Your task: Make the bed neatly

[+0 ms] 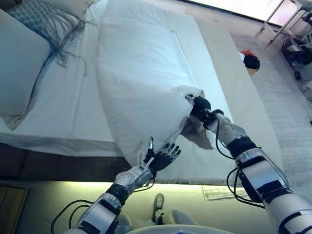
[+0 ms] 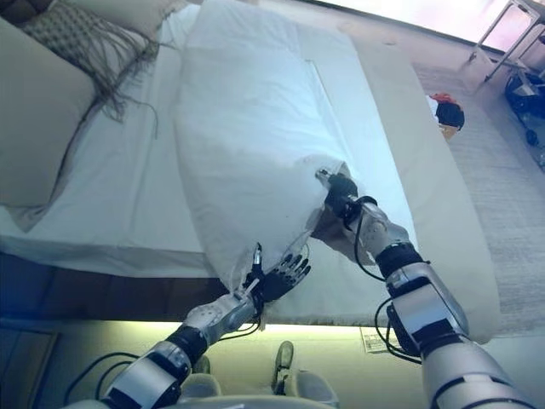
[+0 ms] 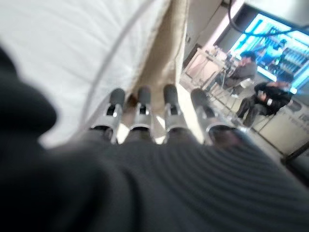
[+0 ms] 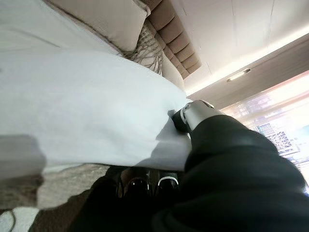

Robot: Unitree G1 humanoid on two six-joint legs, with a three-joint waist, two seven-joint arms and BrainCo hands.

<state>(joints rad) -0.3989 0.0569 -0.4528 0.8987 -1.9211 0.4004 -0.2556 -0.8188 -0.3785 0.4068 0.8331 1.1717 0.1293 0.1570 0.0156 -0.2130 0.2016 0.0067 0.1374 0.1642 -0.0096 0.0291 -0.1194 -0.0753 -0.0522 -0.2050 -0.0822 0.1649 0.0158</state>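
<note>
At the near edge of the bed (image 1: 58,131), the white duvet (image 1: 141,73) lies bunched down the middle of the mattress, its end lifted by my right hand alone. My right hand (image 1: 199,108) pinches the duvet's corner, thumb over the cloth. My left hand (image 1: 163,155) has its fingers spread, relaxed, just under the hanging edge; I see no hold there. If I pull now, only the right corner would follow and the duvet would skew or slip free.
</note>
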